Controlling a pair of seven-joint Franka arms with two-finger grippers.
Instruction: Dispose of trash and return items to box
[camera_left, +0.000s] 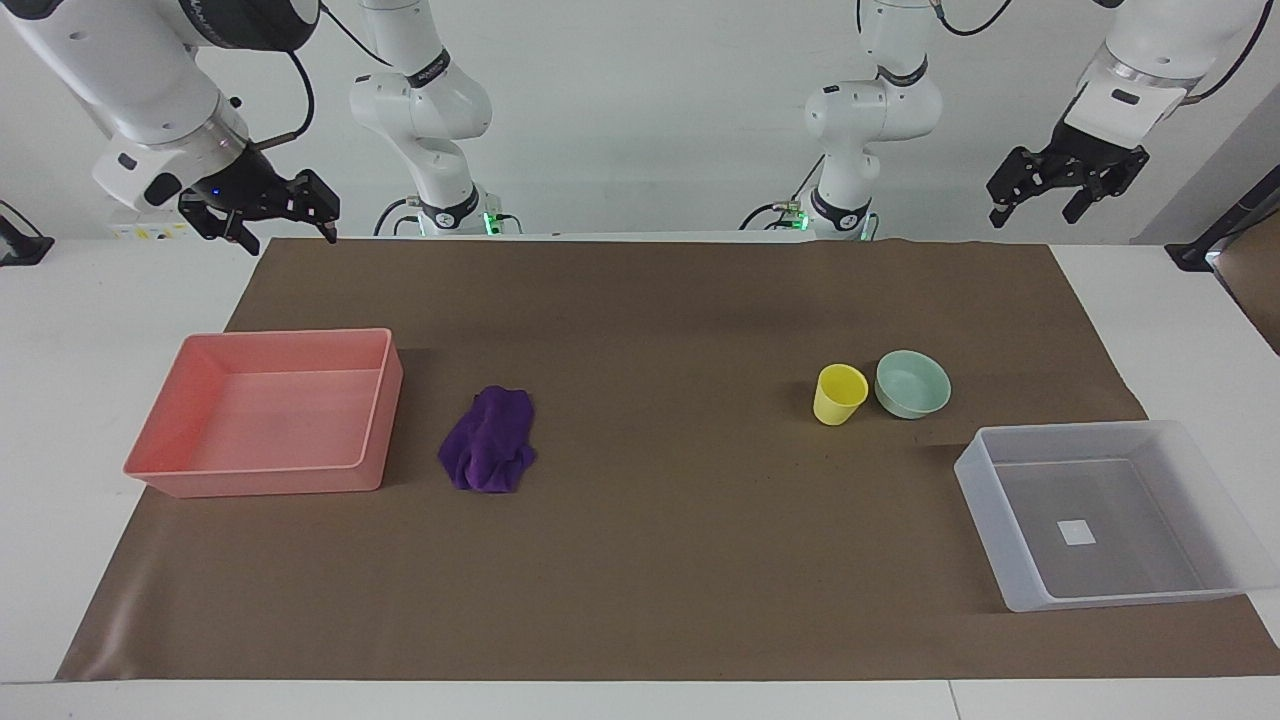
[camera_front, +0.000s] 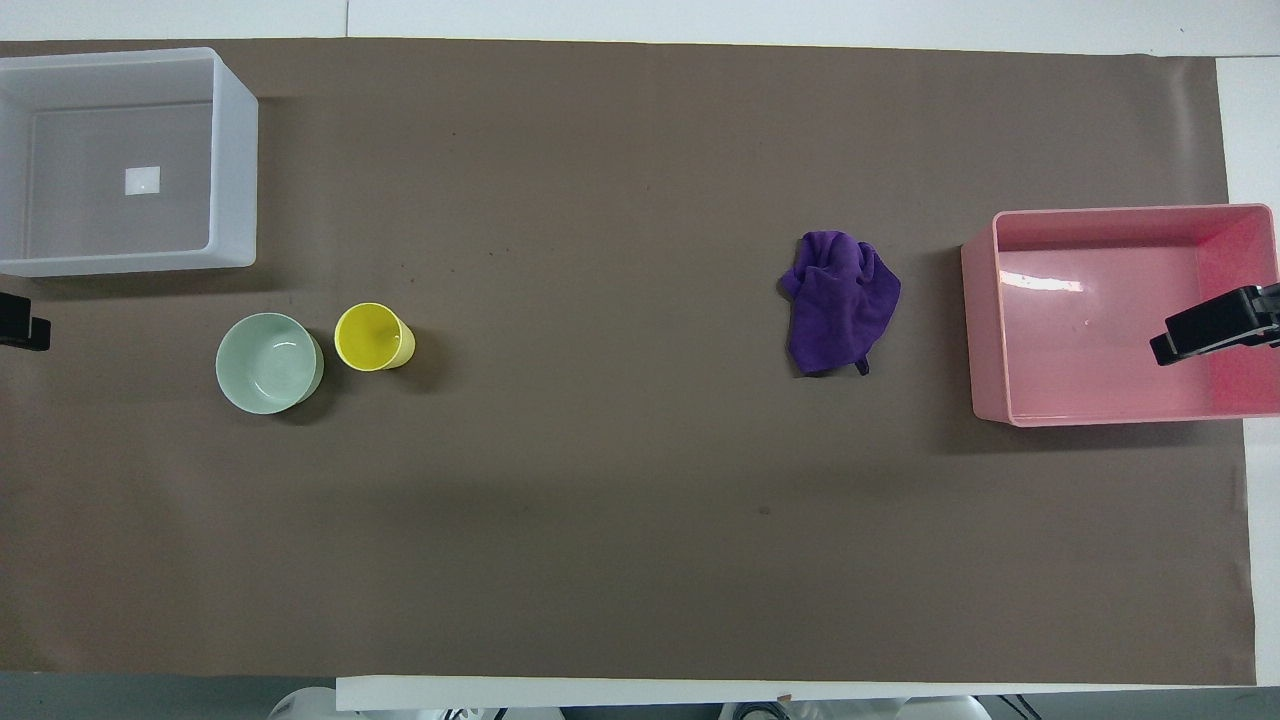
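1 purple cloth (camera_left: 489, 440), 1 yellow cup (camera_left: 838, 393), 1 green bowl (camera_left: 912, 383), 1 clear box (camera_left: 1112, 516); left hand (camera_left: 1062, 195) and right hand (camera_left: 268, 212) gape empty.

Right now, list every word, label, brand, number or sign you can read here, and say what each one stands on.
No text can be read with confidence.
White sticker on the bottom of the clear box: blank as far as can be seen.
Band on the right arm: dark lettering, too small to read.
Lettering at the top of the big right-arm link: cut off and blurred.
Yellow cup, mint bowl, purple cloth, pink tray: no markings.
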